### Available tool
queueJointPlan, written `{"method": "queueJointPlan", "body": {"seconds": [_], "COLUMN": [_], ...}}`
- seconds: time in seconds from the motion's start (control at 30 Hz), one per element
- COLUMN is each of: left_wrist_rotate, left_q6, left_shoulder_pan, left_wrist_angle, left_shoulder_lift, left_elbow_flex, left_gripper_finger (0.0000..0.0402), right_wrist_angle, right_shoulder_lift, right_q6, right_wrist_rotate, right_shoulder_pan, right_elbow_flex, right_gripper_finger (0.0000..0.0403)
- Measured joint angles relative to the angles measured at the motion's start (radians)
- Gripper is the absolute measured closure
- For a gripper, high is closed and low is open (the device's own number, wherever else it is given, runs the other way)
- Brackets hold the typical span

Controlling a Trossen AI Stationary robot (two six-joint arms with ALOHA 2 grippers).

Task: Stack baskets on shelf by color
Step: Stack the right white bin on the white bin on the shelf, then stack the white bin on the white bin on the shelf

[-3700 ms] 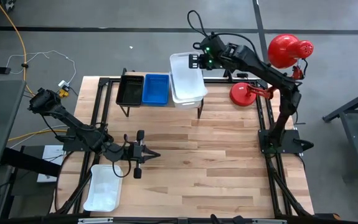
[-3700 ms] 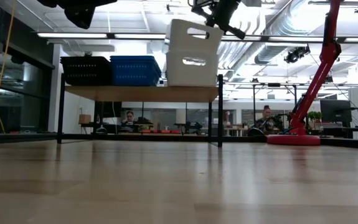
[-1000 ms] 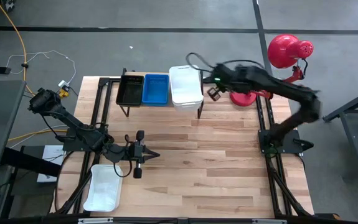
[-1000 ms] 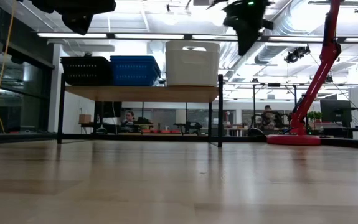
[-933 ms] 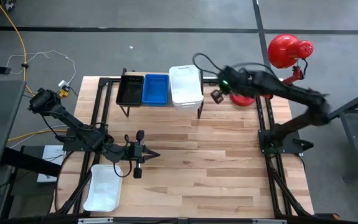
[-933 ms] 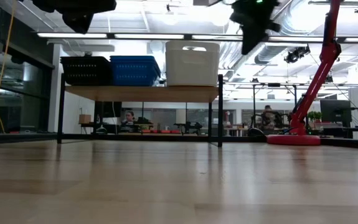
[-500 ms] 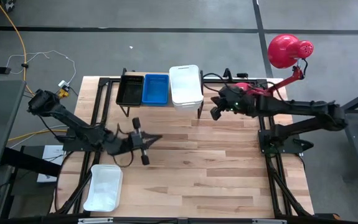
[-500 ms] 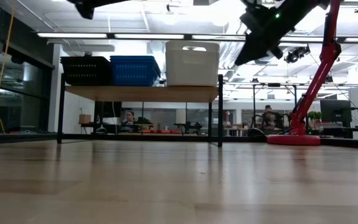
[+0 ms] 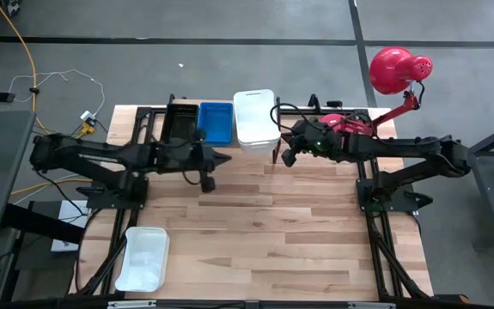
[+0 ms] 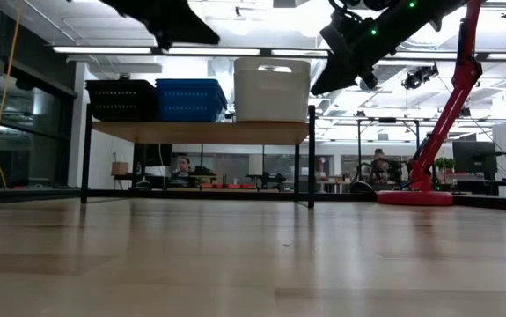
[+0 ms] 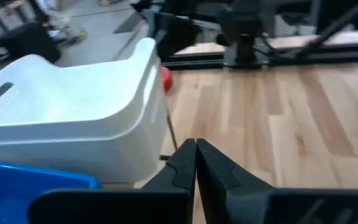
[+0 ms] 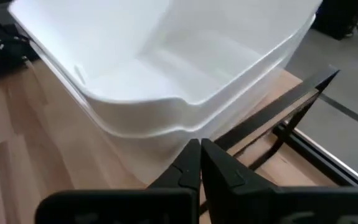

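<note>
White baskets [image 9: 256, 118] sit nested at the right end of the shelf [image 10: 200, 131], upper centre of the high view, with the blue basket [image 9: 216, 121] beside them and the black basket [image 9: 180, 120] at the left end. One more white basket [image 9: 143, 257] lies alone on the table at lower left, so the white stack looks unfinished. The right gripper [image 9: 286, 156], fingers pressed together and holding nothing, hangs just right of the stack, near the shelf's corner leg. The left gripper [image 9: 207, 165], likewise pinched shut and empty, hovers just in front of the blue basket, toward the centre of the frame. The risk I see is crowding: both arms are close to the shelf front, and a careless sweep by either could clip a basket rim or the leg and shove the stack off the edge.
</note>
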Motion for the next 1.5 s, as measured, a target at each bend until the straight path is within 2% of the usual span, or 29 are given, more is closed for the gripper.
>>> {"method": "queueJointPlan", "body": {"seconds": [0.1,0.2,0.53,0.63,0.8,0.97,1.1,1.37,1.5], "left_wrist_rotate": [0.053,0.06,0.059,0.065,0.181,0.183,0.169,-0.051,-0.075], "left_q6": [0.05,0.082,0.007,-0.025,-0.113,-0.27,-0.358,-0.605,-0.777], "left_shoulder_pan": [0.007,0.007,-0.001,-0.015,-0.069,-0.21,-0.371,-0.695,-0.813], "left_wrist_angle": [-0.043,-0.057,-0.121,-0.146,-0.257,-0.316,-0.336,-0.734,-0.924], "left_shoulder_lift": [-0.041,-0.097,-0.228,-0.248,-0.287,-0.295,-0.247,-0.014,0.09], "left_elbow_flex": [0.028,0.035,0.035,0.035,0.035,0.035,0.047,0.212,0.23], "left_gripper_finger": [0.0402,0.0401,0.0401,0.0402,0.0401,0.0392,0.036,0.0267,0.0231], "right_wrist_angle": [0.03,0.062,0.08,0.086,0.075,0.035,0.011,-0.017,-0.022], "right_shoulder_lift": [0.0,0.0,0.0,-0.01,-0.071,-0.127,-0.145,-0.145,-0.144], "right_q6": [-0.016,-0.019,0.025,-0.003,-0.026,-0.026,-0.025,-0.023,-0.023], "right_wrist_rotate": [-0.02,-0.037,-0.112,-0.105,-0.027,0.022,0.06,0.073,0.073], "right_shoulder_pan": [-0.004,-0.005,-0.005,0.005,0.045,0.09,0.121,0.134,0.134], "right_elbow_flex": [0.0,0.0,0.001,0.001,0.001,0.001,0.001,0.002,0.002], "right_gripper_finger": [0.0403,0.0403,0.0403,0.0403,0.0403,0.0403,0.0403,0.0403,0.0403]}}
